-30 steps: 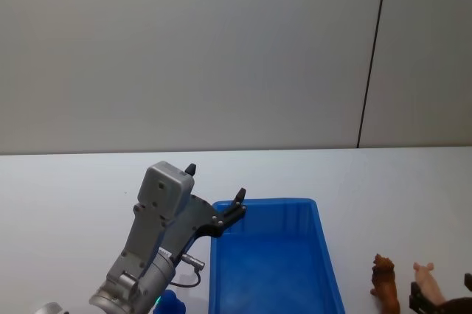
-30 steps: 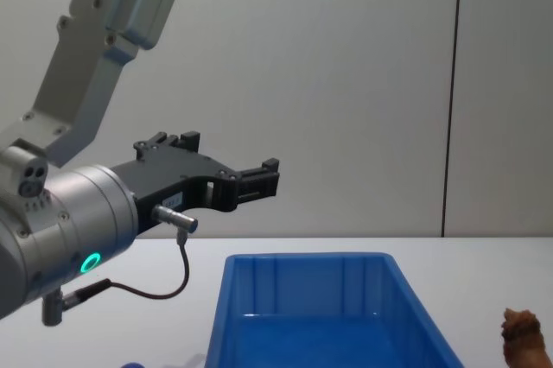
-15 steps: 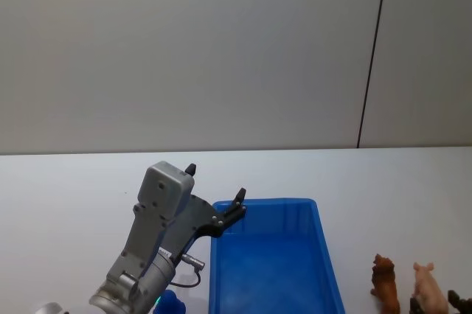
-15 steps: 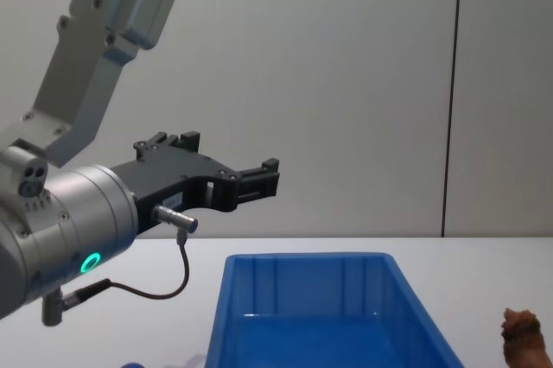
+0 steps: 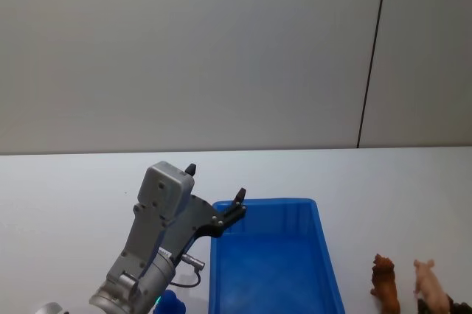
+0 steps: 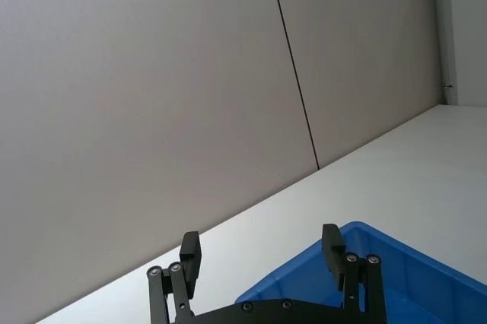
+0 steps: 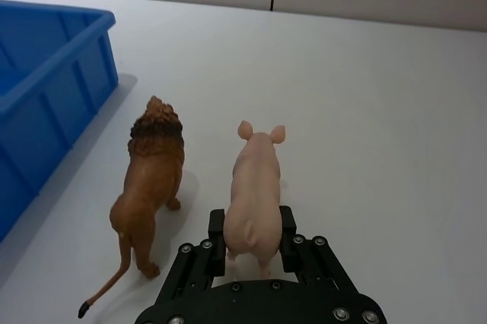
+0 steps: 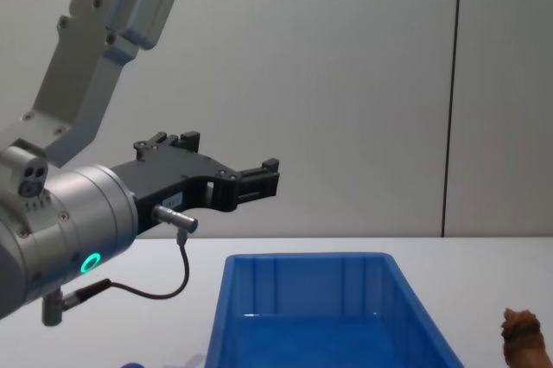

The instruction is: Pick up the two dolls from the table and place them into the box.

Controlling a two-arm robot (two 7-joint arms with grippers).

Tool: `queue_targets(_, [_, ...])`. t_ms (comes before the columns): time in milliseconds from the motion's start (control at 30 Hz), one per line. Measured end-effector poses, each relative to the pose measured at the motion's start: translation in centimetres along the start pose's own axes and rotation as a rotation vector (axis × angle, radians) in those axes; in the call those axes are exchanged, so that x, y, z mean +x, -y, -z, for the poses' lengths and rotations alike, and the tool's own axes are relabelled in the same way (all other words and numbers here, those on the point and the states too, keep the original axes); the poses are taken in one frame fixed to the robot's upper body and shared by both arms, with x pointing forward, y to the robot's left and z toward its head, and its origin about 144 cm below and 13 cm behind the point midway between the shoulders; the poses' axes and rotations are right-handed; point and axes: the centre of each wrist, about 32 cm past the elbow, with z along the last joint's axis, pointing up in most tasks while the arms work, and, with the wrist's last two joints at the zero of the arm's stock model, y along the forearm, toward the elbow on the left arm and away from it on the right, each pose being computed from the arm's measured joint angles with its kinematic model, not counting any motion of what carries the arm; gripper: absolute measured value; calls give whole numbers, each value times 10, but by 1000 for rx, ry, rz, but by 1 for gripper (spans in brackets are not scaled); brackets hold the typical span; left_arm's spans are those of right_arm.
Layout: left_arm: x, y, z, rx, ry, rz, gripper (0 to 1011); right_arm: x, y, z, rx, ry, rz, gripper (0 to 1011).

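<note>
Here the right gripper (image 7: pixel 252 233) sits at the near right of the table (image 7: pixel 380 111), its fingers pressed against the flanks of the pink pig (image 7: pixel 255 179), which stands on all fours. The pig looks light, smooth and fairly stiff, so a hold across the thick body should serve better than one on the legs or ears. The brown lion (image 7: pixel 152 168) stands just beside it on the left, so a straight lift seems safest. The blue box (image 7: pixel 46 81) lies left beyond the lion, with its rim to clear. The left gripper (image 6: pixel 260 242) hovers spread, high over the box's left side.
</note>
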Motion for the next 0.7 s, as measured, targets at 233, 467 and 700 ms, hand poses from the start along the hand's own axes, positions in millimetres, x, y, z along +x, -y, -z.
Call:
queue_targets(233, [0,0,0,0,0,0,1003,-2,4,-10,66,28,-6,374])
queue_targets(467, [0,0,0,0,0,0,1003,-5,8,-25,151,57,-36,375])
queue_targets(700, [0,0,0,0,0,0,1003,-10,8,-40,228,76,-101,374])
